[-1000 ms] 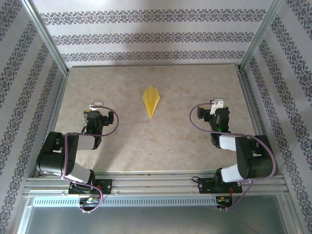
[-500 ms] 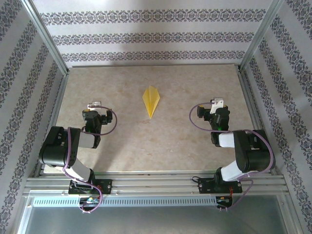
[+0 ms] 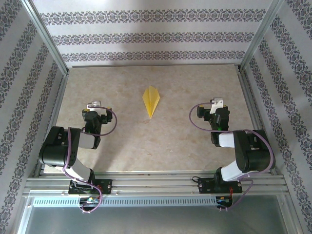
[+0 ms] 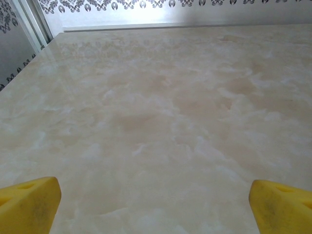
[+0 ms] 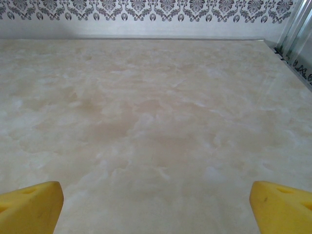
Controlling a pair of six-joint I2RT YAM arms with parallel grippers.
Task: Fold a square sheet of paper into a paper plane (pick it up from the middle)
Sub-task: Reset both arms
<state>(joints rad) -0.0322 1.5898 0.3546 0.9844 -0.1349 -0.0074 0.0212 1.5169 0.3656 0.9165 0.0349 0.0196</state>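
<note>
Folded, the paper plane [image 3: 151,101] lies on the counter [image 3: 156,146]. The left claw [image 3: 94,105] and right claw [image 3: 218,103] flank it, well apart, wide and empty. Best to leave it untouched.

- We see a bright yellow paper plane [image 3: 151,101].
- The table [image 3: 170,141] is beige with cloudy cream-and-tan marbling.
- The walls [image 3: 146,36] are pale grey with bands of dark floral ornament.
- The arms [image 3: 61,151] are black and white, with purple cables [image 3: 190,117].
- We see yellow pads [image 4: 29,207] on the left gripper [image 4: 156,209] and yellow pads [image 5: 29,207] on the right gripper [image 5: 156,209].
</note>
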